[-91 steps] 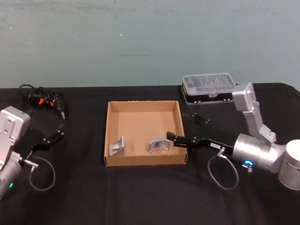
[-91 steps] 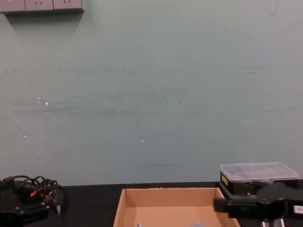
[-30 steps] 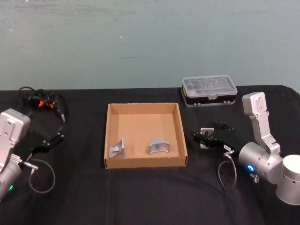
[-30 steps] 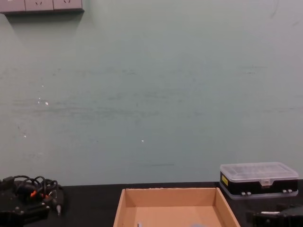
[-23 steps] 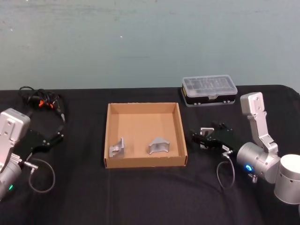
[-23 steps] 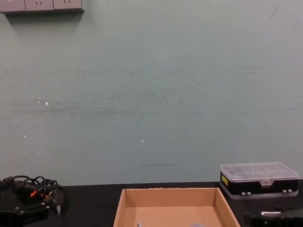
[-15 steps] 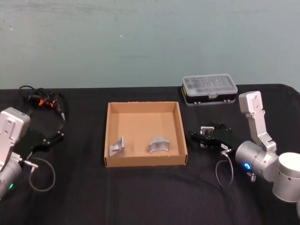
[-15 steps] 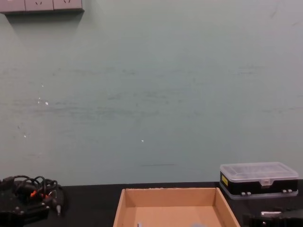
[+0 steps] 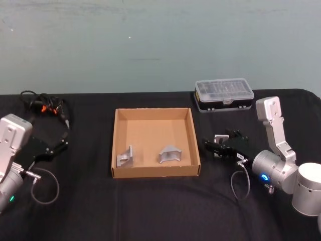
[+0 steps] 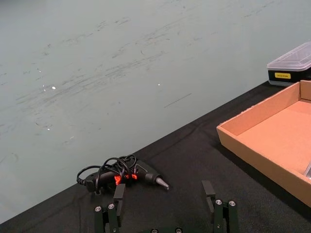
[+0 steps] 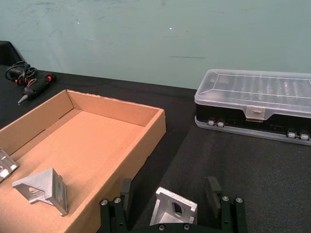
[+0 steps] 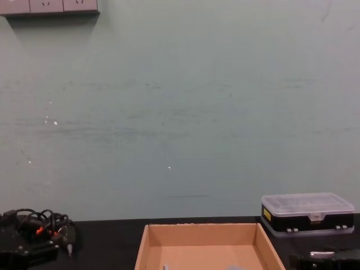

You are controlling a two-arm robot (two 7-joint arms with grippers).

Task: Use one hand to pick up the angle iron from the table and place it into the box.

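Right hand [image 11: 169, 187], wide open and empty, straddles the angle iron [image 11: 176, 208] on the counter [image 11: 233, 155] just right of the box [image 11: 146, 136]. It is already lowered and roughly centred, and is just starting to close. Left hand [image 10: 164, 194] idles open, left of the box.

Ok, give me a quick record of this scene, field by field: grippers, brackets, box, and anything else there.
right gripper: open, fingers either side of the loose bracket
loose bracket: on the table, right of the box, not yet lifted
box: holds two other brackets
left gripper: open, parked at the left
other items: clear-lidded case, corded tool
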